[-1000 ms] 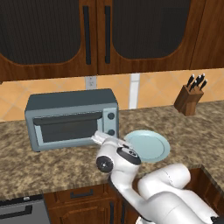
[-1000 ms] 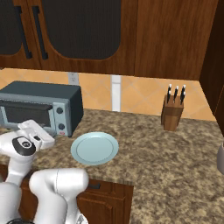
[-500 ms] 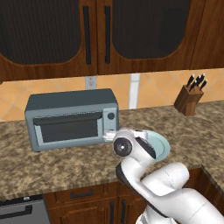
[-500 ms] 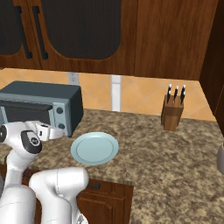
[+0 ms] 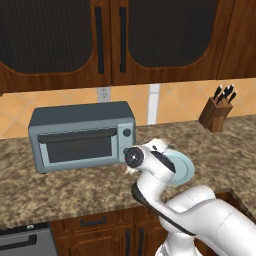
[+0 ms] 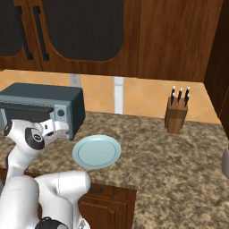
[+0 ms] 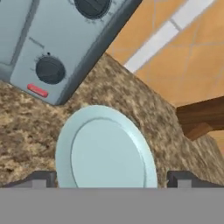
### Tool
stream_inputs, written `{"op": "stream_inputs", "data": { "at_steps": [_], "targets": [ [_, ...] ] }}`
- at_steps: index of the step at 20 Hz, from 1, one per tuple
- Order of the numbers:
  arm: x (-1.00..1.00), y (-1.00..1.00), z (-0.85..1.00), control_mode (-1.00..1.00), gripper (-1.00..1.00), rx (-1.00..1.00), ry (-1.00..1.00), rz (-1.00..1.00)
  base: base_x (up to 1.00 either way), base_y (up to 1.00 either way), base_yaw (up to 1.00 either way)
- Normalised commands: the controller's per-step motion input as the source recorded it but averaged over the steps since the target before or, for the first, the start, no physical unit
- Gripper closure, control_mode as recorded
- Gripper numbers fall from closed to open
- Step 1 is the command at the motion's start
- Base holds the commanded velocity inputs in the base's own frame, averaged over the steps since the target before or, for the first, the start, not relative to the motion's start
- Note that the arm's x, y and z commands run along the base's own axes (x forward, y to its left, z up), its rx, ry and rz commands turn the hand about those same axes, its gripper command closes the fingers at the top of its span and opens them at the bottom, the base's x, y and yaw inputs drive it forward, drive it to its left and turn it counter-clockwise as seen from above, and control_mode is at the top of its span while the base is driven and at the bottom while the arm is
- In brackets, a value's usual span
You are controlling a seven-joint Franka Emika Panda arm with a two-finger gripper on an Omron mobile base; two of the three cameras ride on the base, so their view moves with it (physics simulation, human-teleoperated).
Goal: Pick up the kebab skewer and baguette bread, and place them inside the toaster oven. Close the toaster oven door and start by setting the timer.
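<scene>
The counter (image 5: 65, 185) is seen to carry the toaster oven (image 5: 82, 134) at the far left, a pale blue plate (image 6: 97, 151) just to its right and nearer, and a knife block (image 6: 175, 117) well apart at the far right; the toaster oven door (image 5: 77, 148) is judged to be closed, its handle bar lying along its upper edge, so that nothing inside can be made out; the plate is seen bare in the right base view and in the hand view (image 7: 107, 153); neither the kebab skewer nor the baguette bread can be made out on the plate or on the visible counter, and where they lie cannot be told. The claw (image 7: 112, 178) is held to the left of the plate with its tips spread wide and nothing between them; from it, the oven's two dark knobs (image 7: 50, 70) lie to the left and farther off, the lower one beside a small red mark. The coming move is judged to turn on this: the oven's front stands to the left of the claw, near it, and the door would have to be reached from there.
</scene>
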Motion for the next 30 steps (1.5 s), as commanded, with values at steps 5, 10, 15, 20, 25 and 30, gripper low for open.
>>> {"op": "stream_inputs", "data": {
  "at_steps": [5,10,15,20,25,30],
  "targets": [
    [0.13,0.00,-0.01,-1.00,-1.00,-0.69,0.30,0.45,0.00,0.00,0.00],
    [0.03,-0.06,-0.04,-1.00,-1.00,-0.48,0.26,0.50,0.00,0.00,0.00],
    [0.12,-0.01,-0.02,-1.00,-1.00,-0.06,0.28,0.48,0.00,0.00,0.00],
    [0.01,-0.01,-0.05,-1.00,-1.00,-0.13,0.32,0.40,0.00,0.00,0.00],
    [0.08,0.01,-0.24,-1.00,-1.00,-0.46,0.15,0.31,0.00,0.00,0.00],
    [0.16,0.05,-0.25,-1.00,-1.00,-0.40,-0.11,0.27,0.00,0.00,0.00]
  ]
}}
